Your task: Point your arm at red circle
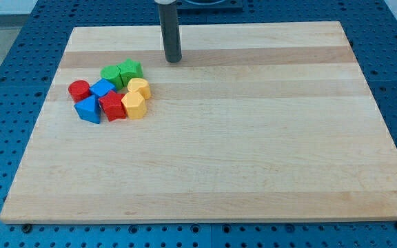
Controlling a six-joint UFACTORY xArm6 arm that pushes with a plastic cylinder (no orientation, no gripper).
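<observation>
The red circle block (pixel 79 89) lies at the left end of a tight cluster on the wooden board's upper left. My tip (pixel 174 60) rests on the board to the upper right of the cluster, well apart from the red circle, with the green blocks between them. The cluster also holds a green circle (pixel 112 74), a green star (pixel 130 69), a blue block (pixel 103 87), a blue triangle (pixel 88 109), a red block (pixel 112 106), and two yellow blocks (pixel 138 87) (pixel 134 105).
The wooden board (pixel 253 138) sits on a blue perforated table (pixel 5 41). The rod comes down from the view's top near the board's far edge.
</observation>
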